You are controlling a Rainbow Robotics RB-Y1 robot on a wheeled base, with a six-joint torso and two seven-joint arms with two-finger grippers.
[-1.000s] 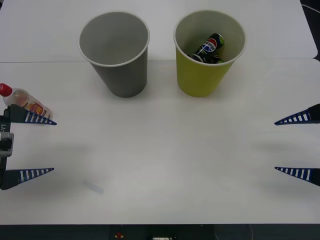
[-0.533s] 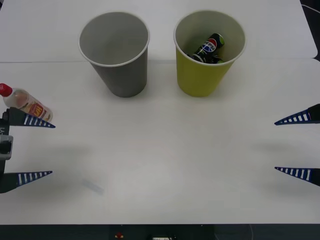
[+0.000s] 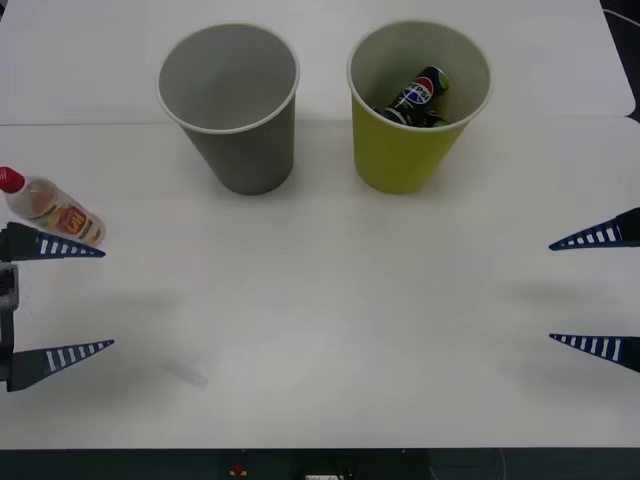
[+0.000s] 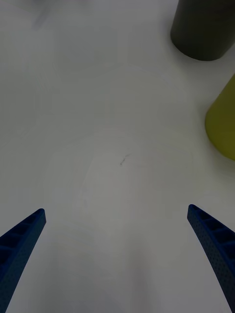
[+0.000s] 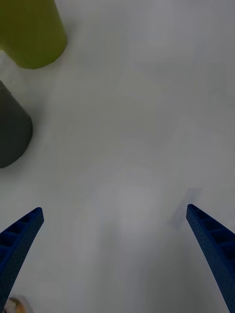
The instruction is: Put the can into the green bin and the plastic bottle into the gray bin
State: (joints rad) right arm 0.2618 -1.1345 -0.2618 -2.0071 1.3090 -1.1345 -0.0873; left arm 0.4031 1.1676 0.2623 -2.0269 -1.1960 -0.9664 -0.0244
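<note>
Front view: both blue ribbed grippers spread wide over the white table.

Left gripper sits at the left edge, fingers pointing right and held apart, its far finger just beside the small clear plastic bottle with a red cap, lying on the table. Right gripper waits at the right edge, fingers apart, pointing left. Farther back stand the gray paper-cup-shaped bin and, to its right, the yellow-green bin, which holds the black Pepsi can.

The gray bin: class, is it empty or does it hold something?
Empty. The front view looks down into the gray bin and shows only its bare inside; the plastic bottle lies on the table.
</note>
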